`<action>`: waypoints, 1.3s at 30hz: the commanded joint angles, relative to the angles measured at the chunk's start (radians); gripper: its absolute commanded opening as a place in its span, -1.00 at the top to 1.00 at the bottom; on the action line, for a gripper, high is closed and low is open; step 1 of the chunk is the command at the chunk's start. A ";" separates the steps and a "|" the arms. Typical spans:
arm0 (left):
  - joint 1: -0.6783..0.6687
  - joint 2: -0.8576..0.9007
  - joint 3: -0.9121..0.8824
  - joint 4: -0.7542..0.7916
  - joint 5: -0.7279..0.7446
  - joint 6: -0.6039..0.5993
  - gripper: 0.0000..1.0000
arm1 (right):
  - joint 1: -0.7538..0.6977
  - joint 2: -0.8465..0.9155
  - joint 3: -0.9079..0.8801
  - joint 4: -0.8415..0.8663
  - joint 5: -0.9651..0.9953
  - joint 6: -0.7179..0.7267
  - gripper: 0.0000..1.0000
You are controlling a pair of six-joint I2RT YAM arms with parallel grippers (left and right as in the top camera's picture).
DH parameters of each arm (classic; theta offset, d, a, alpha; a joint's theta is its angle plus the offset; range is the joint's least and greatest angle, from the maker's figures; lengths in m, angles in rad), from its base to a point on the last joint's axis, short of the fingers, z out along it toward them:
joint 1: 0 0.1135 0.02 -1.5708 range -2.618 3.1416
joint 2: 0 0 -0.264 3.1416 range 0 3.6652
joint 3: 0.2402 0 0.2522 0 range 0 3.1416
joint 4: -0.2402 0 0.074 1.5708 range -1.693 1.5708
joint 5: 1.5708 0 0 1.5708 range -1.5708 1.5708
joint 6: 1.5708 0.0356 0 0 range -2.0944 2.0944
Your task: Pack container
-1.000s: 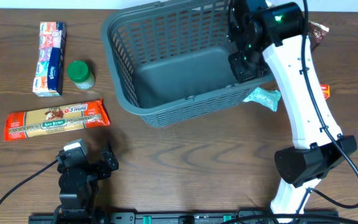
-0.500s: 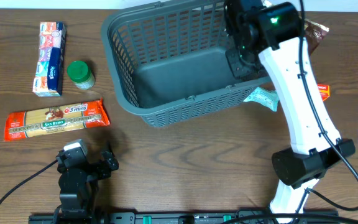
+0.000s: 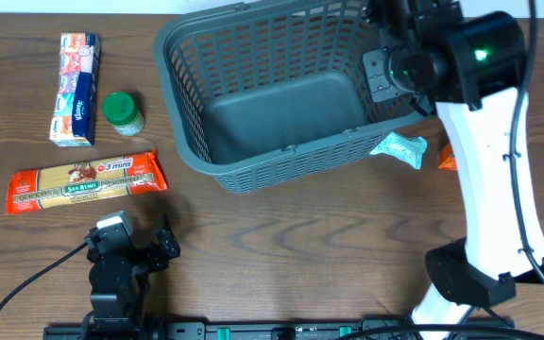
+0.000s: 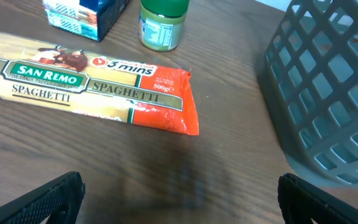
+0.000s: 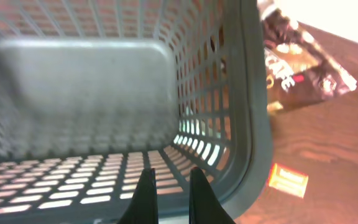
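Note:
The container, a large dark grey-blue basket (image 3: 291, 162) with slotted sides, stands empty at the back middle of the table. It fills most of the right wrist view (image 5: 79, 93). My right gripper (image 3: 382, 74) hovers over the basket's right wall; its fingers (image 5: 169, 177) are close together and hold nothing. My left gripper (image 3: 130, 236) rests low near the front edge, open and empty (image 4: 180, 193), with the basket's corner (image 4: 328, 93) to its right.
A San Remo spaghetti pack (image 3: 85, 182) (image 4: 86, 90), a green-lidded jar (image 3: 122, 112) (image 4: 162, 23) and a tissue box (image 3: 75, 88) lie left of the basket. A teal packet (image 3: 399, 148), a small orange pack (image 5: 288, 179) and a brown snack bag (image 5: 303, 71) lie to its right.
My right arm has swung to the right and its gripper moved from inside the basket's right wall to above that wall. The basket, the groceries and my left arm have not moved.

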 commanded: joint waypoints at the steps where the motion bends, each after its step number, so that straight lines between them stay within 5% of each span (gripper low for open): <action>1: 0.005 -0.006 -0.016 0.010 0.015 -0.085 -0.97 | -0.022 -0.011 0.018 0.016 -0.091 -0.053 0.98; 6: 0.005 0.016 0.023 0.105 0.256 -0.098 -0.97 | -0.085 -0.011 0.013 -0.005 -0.134 -0.052 0.98; 10: 0.005 0.143 0.195 0.086 0.257 0.007 -0.97 | -0.137 -0.013 0.013 -0.006 -0.134 -0.052 0.98; 19: -0.113 0.639 0.632 -0.173 0.355 0.054 -0.97 | -0.177 -0.013 0.013 -0.006 -0.133 -0.056 0.98; 30: -0.141 0.757 0.674 -0.164 0.581 0.073 -0.97 | -0.178 -0.013 0.013 -0.006 -0.133 -0.056 0.97; 32: -0.141 0.747 0.674 -0.165 0.586 0.072 -0.72 | -0.178 -0.013 0.013 -0.006 -0.133 -0.056 0.97; 33: -0.141 0.741 0.674 -0.164 0.588 0.072 -0.09 | -0.178 -0.013 0.013 -0.006 -0.133 -0.056 0.97; 34: -0.141 0.735 0.674 -0.165 0.587 0.072 0.89 | -0.178 -0.013 0.013 -0.006 -0.133 -0.056 0.97; 39: -0.143 0.705 0.674 -0.153 0.585 0.052 0.89 | -0.178 -0.013 0.013 -0.006 -0.133 -0.056 0.98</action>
